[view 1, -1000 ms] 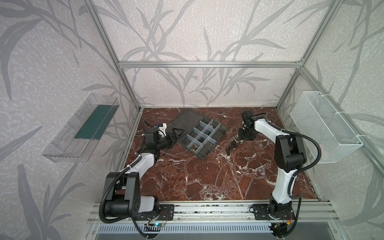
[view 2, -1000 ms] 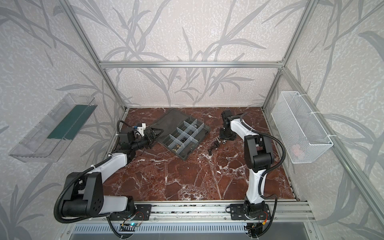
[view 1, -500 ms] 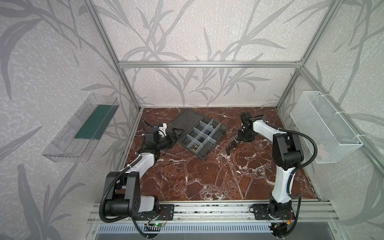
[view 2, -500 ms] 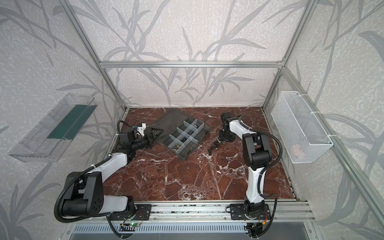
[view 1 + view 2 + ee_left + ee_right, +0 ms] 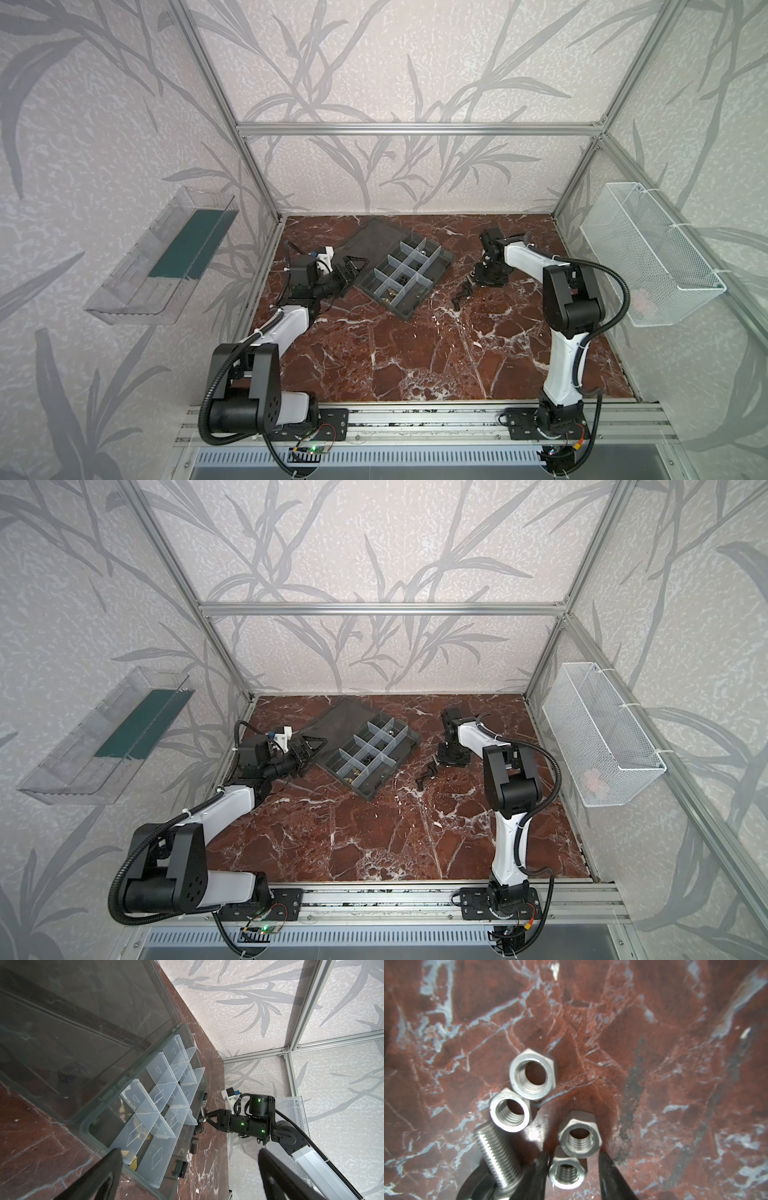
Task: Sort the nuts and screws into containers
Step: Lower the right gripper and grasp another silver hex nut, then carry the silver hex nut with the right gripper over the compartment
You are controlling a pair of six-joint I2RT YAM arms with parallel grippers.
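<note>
Silver nut (image 5: 567, 1174) between parted right jaws, unclamped; screw (image 5: 497, 1157) head cut off; left jaws apart.

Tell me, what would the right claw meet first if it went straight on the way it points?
Probably the silver hex nut lying between the fingers of the right claw, then the marble tabletop beneath it; depth is unclear.

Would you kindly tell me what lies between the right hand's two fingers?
In the right wrist view, one silver hex nut lies flat on the marble between the right hand's fingers, with a gap on one side; it is not clamped.
</note>
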